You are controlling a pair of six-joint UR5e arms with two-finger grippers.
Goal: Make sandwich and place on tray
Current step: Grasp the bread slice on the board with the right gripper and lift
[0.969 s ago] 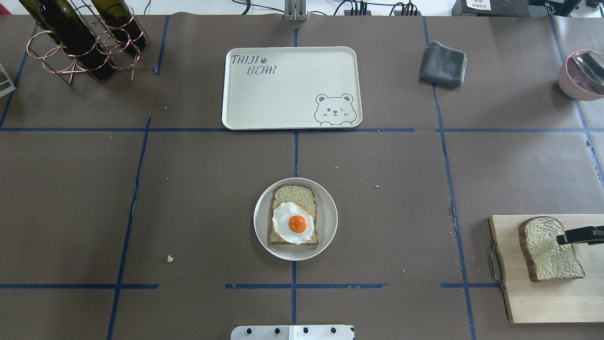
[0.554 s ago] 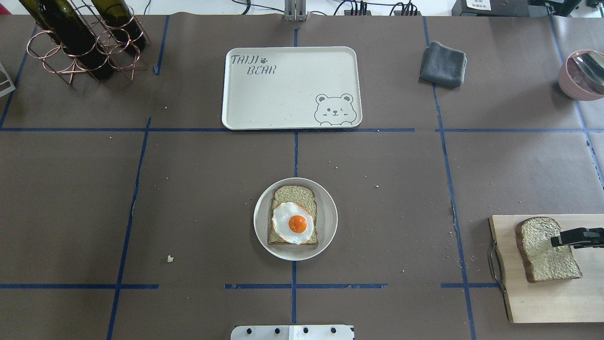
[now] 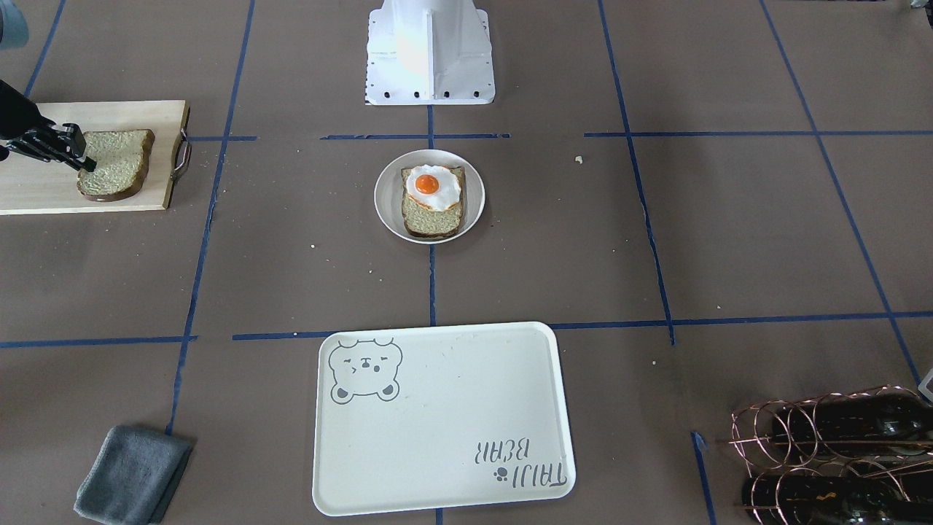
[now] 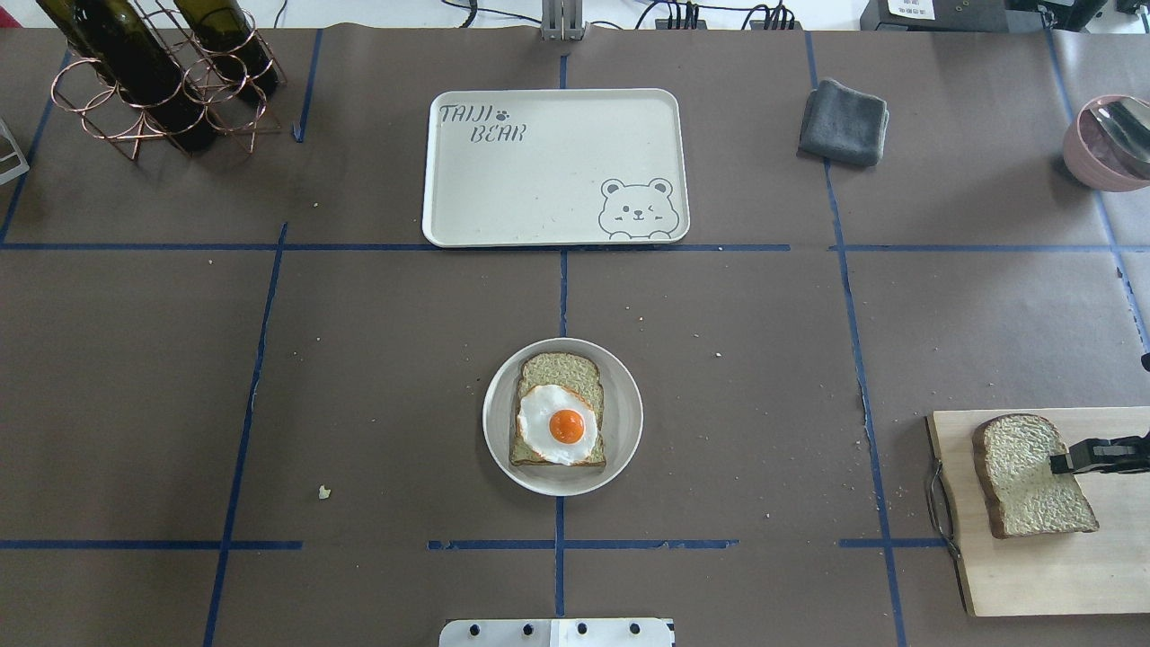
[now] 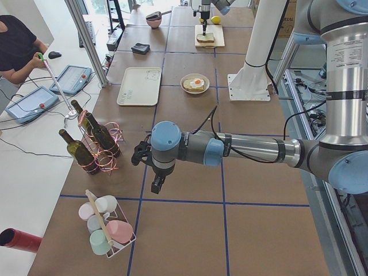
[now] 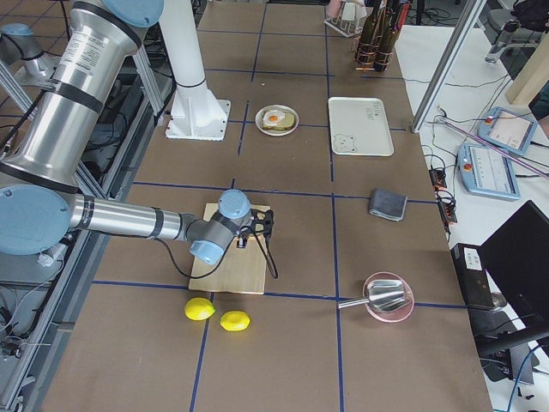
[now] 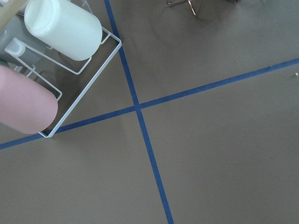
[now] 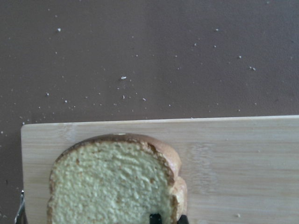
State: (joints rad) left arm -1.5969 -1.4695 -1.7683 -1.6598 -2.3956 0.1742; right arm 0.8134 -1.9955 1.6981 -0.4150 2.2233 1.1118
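Note:
A small round white plate (image 4: 497,422) holds a bread slice (image 4: 561,368) with a fried egg (image 4: 557,424) on top; it also shows in the front-facing view (image 3: 431,187). A second bread slice (image 4: 1024,476) is on the wooden cutting board (image 4: 1033,575) at the right. My right gripper (image 4: 1058,465) is shut on that slice's edge; the right wrist view shows its black fingertips (image 8: 155,218) at the crust. The cream bear tray (image 4: 539,180) lies empty at the far middle. My left gripper (image 5: 155,184) shows only in the exterior left view; I cannot tell its state.
A grey folded cloth (image 4: 844,121) lies right of the tray. A copper rack with wine bottles (image 4: 153,72) stands far left. A pink bowl (image 4: 1110,139) is far right. Two lemons (image 6: 199,309) lie beside the board. A wire rack of cups (image 7: 46,70) sits below the left wrist.
My right gripper has moved left and slightly nearer with the bread slice, which has shifted left across the cutting board. The plate, egg and tray have not moved.

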